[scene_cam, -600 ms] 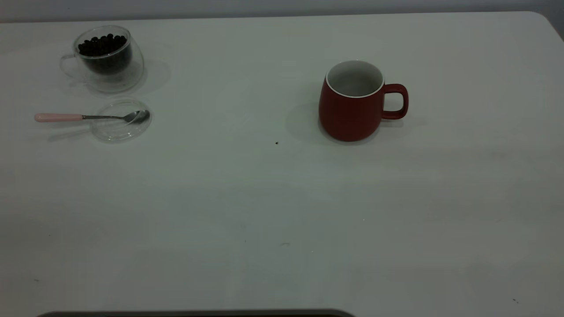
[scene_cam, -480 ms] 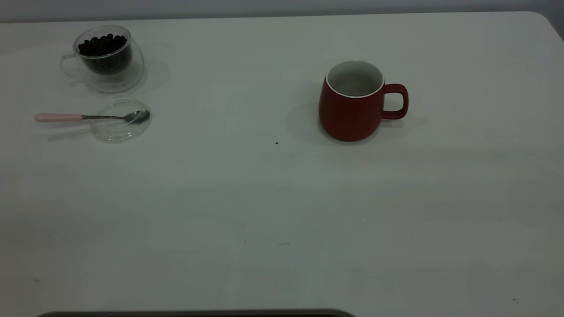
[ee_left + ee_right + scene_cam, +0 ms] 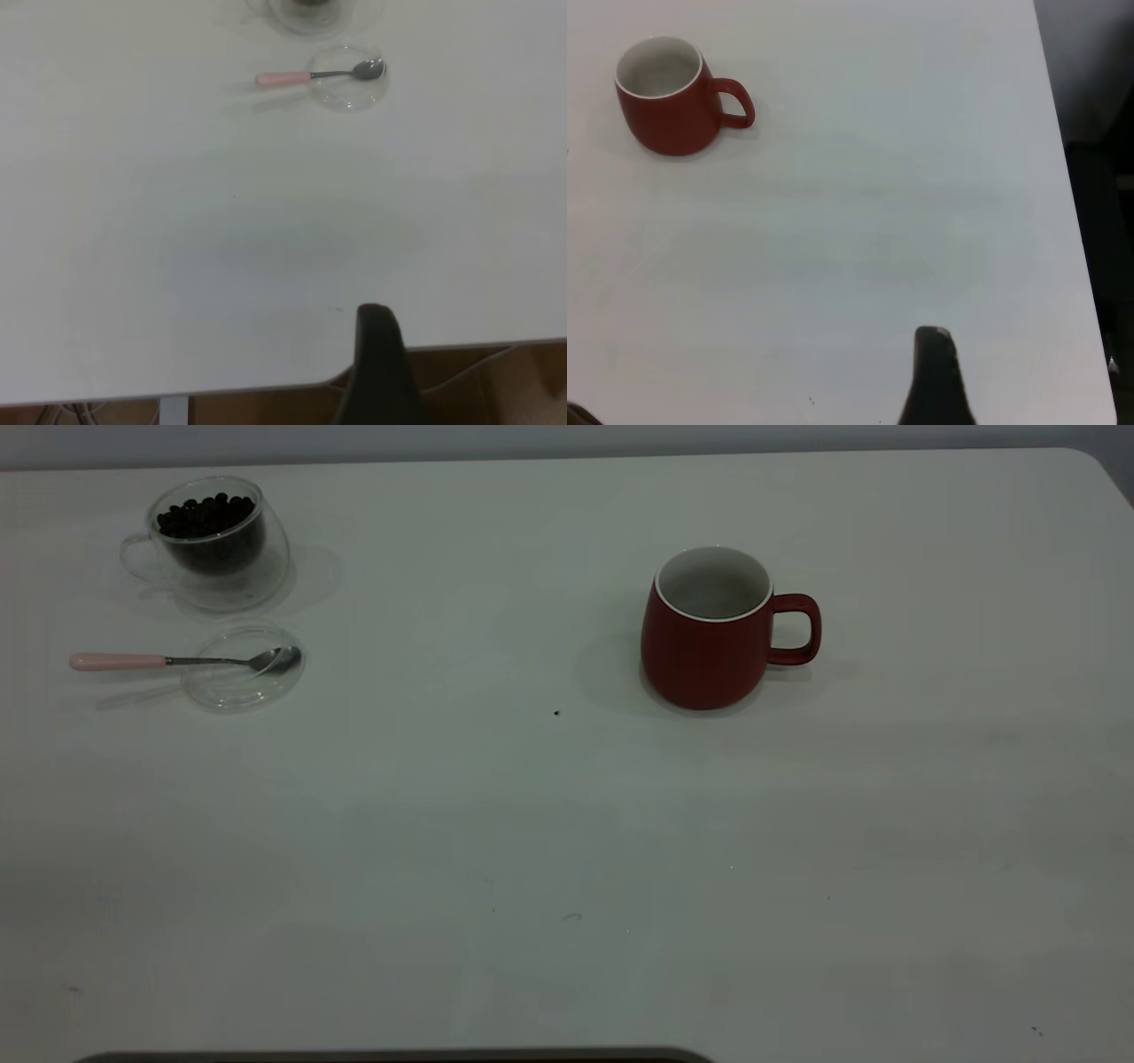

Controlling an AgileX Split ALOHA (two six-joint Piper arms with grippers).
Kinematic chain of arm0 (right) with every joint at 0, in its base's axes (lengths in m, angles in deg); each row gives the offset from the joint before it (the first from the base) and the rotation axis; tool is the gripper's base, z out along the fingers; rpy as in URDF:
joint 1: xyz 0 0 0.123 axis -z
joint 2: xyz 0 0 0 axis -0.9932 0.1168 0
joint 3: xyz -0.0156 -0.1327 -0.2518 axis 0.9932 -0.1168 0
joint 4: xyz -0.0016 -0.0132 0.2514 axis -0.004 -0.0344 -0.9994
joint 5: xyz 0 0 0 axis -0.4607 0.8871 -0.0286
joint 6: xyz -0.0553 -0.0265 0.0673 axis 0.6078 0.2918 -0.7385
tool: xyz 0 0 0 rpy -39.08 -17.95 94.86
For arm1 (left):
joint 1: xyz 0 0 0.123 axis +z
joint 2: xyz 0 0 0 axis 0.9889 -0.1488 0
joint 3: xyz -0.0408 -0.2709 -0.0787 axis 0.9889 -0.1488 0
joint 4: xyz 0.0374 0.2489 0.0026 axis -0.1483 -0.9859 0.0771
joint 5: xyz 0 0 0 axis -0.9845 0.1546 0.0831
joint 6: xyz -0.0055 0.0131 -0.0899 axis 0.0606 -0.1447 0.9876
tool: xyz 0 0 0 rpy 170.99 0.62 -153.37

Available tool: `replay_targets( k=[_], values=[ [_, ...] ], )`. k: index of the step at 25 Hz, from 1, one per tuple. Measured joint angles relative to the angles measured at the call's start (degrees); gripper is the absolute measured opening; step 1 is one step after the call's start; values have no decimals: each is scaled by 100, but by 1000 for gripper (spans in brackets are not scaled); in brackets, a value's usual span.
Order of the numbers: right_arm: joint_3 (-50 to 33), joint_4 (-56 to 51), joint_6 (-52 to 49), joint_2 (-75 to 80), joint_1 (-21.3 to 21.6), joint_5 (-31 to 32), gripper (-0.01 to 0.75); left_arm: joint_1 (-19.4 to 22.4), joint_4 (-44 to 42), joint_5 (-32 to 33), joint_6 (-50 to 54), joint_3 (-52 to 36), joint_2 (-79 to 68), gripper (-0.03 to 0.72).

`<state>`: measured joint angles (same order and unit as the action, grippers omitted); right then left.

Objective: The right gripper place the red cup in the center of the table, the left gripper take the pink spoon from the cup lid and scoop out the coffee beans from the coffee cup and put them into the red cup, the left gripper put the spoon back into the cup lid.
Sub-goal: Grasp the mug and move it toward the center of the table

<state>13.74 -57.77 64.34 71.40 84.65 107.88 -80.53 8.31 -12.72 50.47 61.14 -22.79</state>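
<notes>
From my console the red cup (image 3: 706,631) stands empty right of centre on the table (image 3: 567,850), neither gripper's opening discernible; I judge a grab by its protruding handle could tip it.

red cup (image 3: 704,655): matt ceramic | coffee cup (image 3: 217,545): clear glass | table (image 3: 567,824): smooth matt
</notes>
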Motion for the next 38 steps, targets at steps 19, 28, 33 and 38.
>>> replay_targets(
  k=[19, 28, 33, 38],
  values=[
    [0, 0, 0, 0, 0, 0, 591, 0, 0, 0, 0, 0, 0, 586],
    [198, -42, 398, 598, 0, -5, 591, 0, 0, 0, 0, 0, 0, 586],
    [599, 112, 750, 2191, 0, -359, 591, 0, 0, 0, 0, 0, 0, 586],
    [951, 116, 1516, 4309, 0, -1145, 591, 0, 0, 0, 0, 0, 0, 586]
  ],
)
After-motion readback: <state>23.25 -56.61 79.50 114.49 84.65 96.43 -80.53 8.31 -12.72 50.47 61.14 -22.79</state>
